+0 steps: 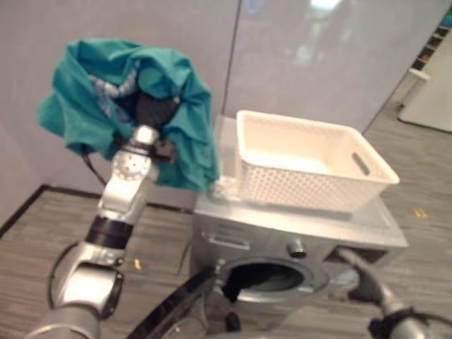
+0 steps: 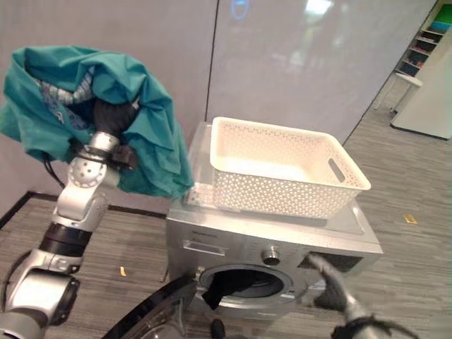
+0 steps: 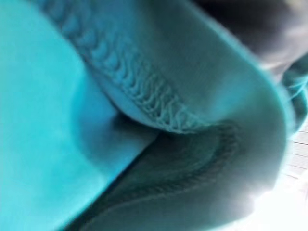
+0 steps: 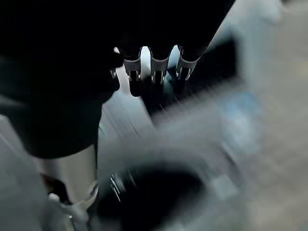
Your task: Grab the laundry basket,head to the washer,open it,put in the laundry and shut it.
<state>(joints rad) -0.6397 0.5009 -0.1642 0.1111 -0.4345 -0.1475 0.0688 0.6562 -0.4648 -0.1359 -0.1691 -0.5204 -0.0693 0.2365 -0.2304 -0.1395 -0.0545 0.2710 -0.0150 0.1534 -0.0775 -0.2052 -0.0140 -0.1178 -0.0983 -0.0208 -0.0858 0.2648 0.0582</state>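
Washer [image 2: 268, 247] open, teal laundry [image 1: 127, 106] apparently covering left hand [image 1: 154, 113]

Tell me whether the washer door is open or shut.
Open. The washer door is swung out to the left, leaving the drum opening exposed with dark laundry at its edge.

folds of teal cloth [image 3: 57, 144] with a stitched hem [image 3: 144, 96], dark fabric [image 3: 250, 24] beyond

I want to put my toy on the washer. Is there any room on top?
Not much. The white perforated plastic laundry basket covers most of the silver washing machine top. Bare strips remain along its left edge, beside the hanging teal cloth, and its front edge. The basket itself looks empty.
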